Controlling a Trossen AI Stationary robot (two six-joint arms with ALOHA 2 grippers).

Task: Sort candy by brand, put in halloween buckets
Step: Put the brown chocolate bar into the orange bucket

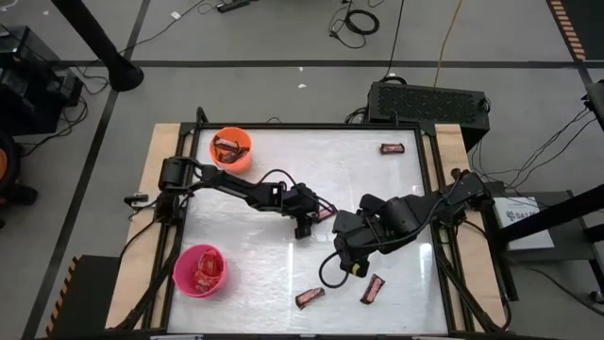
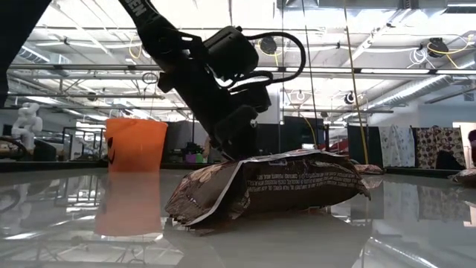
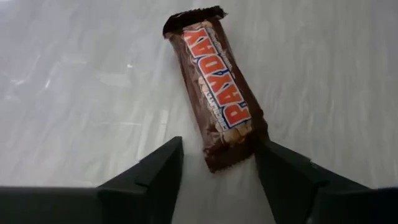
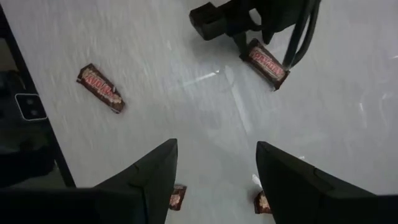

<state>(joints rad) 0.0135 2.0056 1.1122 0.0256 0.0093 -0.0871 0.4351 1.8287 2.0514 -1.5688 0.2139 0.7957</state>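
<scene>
A brown Payday bar [image 3: 217,87] lies flat on the white table near its middle [image 1: 326,212]. My left gripper [image 3: 221,144] is low over it and open, one finger on either side of the bar's near end [image 1: 311,220]. My right gripper [image 4: 216,144] is open and empty. It hovers above the table to the right and nearer [image 1: 349,250], looking down on the same bar [image 4: 267,62]. The orange bucket [image 1: 231,148] at far left holds dark bars. Near left, the pink bucket [image 1: 200,270] holds red ones. My left gripper comes at the bar from above with its fingers slanting down along the bar. One finger [image 3: 280,168] stands right at the wrapper's edge [image 3: 254,140], and I cannot tell whether it touches. The other finger [image 3: 168,162] stands apart from the bar.
Four more brown bars lie loose: one by the far right corner [image 1: 392,148], one under my right gripper and two near the front edge [image 1: 310,297] [image 1: 372,288]. One of the front bars fills the low view [image 2: 275,182], with my left arm behind it. Bare table [image 1: 415,274] lies between them.
</scene>
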